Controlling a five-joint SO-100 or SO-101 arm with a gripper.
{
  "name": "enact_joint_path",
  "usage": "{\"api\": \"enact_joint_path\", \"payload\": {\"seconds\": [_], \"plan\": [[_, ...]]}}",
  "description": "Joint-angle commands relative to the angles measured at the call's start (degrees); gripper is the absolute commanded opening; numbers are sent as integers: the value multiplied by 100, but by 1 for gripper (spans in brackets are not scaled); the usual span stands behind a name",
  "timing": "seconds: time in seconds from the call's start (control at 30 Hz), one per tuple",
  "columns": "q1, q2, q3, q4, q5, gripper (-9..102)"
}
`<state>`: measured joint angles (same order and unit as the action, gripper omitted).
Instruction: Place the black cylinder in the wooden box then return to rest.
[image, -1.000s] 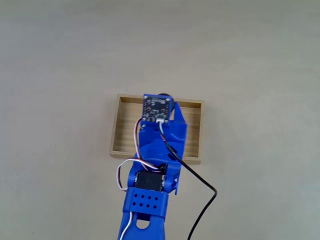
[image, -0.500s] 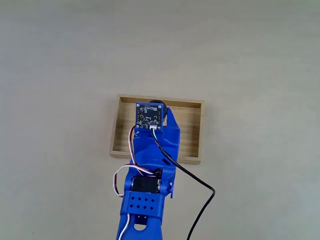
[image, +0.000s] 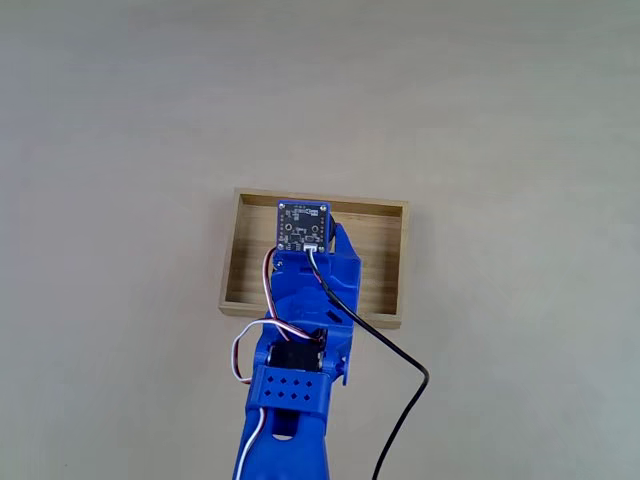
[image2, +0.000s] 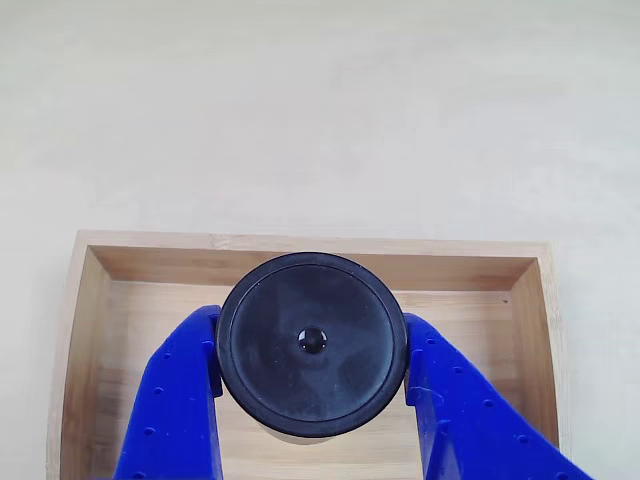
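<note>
In the other view, the black cylinder with its dimpled round top sits between the two blue fingers of my gripper, which is shut on it. It is over the back middle part of the wooden box. I cannot tell whether it touches the floor. In the fixed view, the blue arm reaches over the wooden box, and its camera board covers the gripper and nearly all of the cylinder.
The box lies on a plain beige table with open surface on all sides. A black cable loops off the arm to the right of its base.
The wrist has shifted a little left and slightly back toward the base over the box. Less of the cylinder shows past the camera board.
</note>
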<state>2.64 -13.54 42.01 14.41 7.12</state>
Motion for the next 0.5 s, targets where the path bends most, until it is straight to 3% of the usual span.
{"api": "enact_joint_path", "payload": {"seconds": [0.0,0.47], "plan": [[0,-9,-123,-290,9,16],[9,396,-123,-536,9,17]]}}
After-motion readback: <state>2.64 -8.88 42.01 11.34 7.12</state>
